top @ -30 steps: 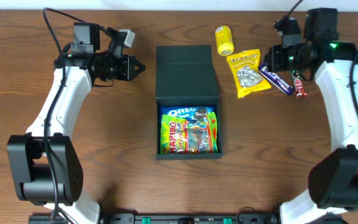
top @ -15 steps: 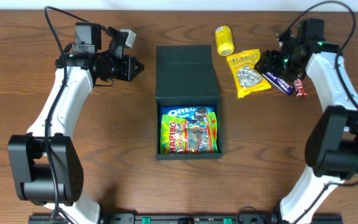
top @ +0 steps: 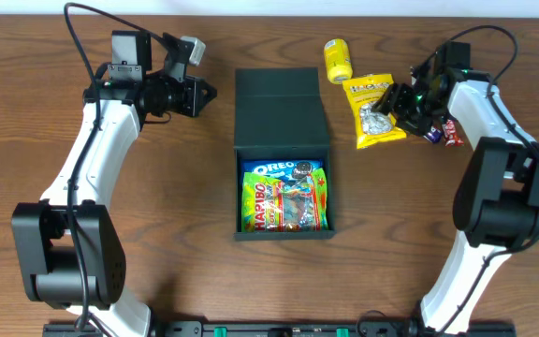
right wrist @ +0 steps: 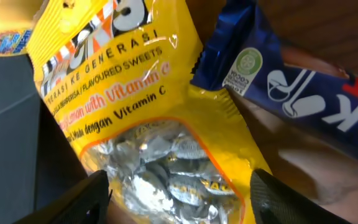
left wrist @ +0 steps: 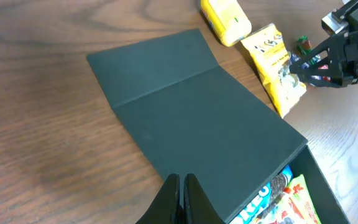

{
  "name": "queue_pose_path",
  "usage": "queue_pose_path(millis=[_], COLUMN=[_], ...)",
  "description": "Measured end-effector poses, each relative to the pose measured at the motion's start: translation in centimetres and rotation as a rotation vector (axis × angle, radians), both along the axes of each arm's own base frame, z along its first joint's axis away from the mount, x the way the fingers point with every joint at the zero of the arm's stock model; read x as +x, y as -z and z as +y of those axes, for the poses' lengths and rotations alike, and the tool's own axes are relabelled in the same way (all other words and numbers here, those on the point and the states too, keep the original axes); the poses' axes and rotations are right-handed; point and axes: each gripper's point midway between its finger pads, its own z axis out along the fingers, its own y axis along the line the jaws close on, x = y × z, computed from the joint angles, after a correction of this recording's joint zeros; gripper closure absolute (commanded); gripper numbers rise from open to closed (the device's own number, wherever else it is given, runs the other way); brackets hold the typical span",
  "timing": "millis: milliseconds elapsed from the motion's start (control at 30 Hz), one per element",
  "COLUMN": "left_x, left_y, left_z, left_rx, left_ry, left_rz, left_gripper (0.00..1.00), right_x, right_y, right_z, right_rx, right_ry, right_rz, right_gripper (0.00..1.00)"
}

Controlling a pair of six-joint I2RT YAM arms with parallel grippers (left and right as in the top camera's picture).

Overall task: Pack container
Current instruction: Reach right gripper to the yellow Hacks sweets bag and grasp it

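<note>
Your container (top: 281,112) sits open mid-surface (top: 176,206), its lid flap laid flat on the far side and an Oreo packet (top: 274,169) and Haribo bag (top: 269,208) inside. Your left gripper (left wrist: 180,198) hangs just left of that lid, jaws pressed together on nothing. Your right gripper (right wrist: 179,202), to the container's right, has its jaws spread wide either side of the yellow sweets bag (right wrist: 142,124), a blue chocolate bar (right wrist: 291,87) just beyond.

Overhead, R gripper (top: 399,105) hides much of blue bar (right wrist: 303,102); container (left wrist: 191,118) cut off at L-wrist view's btm edge.
</note>
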Motion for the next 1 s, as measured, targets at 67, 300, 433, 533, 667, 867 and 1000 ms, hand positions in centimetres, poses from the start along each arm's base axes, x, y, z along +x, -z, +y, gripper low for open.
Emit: queue_pose_path(millis=[67,300,433,533,667,867,1000], left_x=[0.4,1.3,1.4,1.5,1.5,1.5,1.5], left_y=[-0.3,-1.1,-1.2,-1.2,-1.1,-1.1,-1.1], left_z=[0.0,-0.1,-0.1,-0.1,0.0,0.0,0.0], left_rx=[-0.001,-0.004,-0.004,-0.007,-0.007,-0.012,-0.013], left_ry=[0.0,0.0,-0.001,-0.005,-0.014,-0.024,-0.024], left_rz=[-0.023,-0.081,-0.088,-0.085,-0.079,-0.069,-0.069], left_gripper=[0.94,0.94,0.94,0.94,0.94,0.94,0.94], right_x=[0.0,0.0,-0.1,-0.2,-0.4,0.0,-0.3], right_y=[0.0,0.3,0.7,1.1,1.5,0.9,0.5], right_z=[-0.1,0.0,0.8,2.1,3.5,3.6,3.9], right_rx=[-0.002,-0.041,-0.128,-0.199,-0.246,-0.252,-0.239], right_ry=[0.005,-0.017,-0.084,-0.156,-0.217,-0.229,-0.238], right_rz=[0.001,0.0,-0.01,-0.019,-0.021,-0.038,-0.022], right_gripper=[0.25,0.22,0.22,0.32,0.58,0.83,0.93])
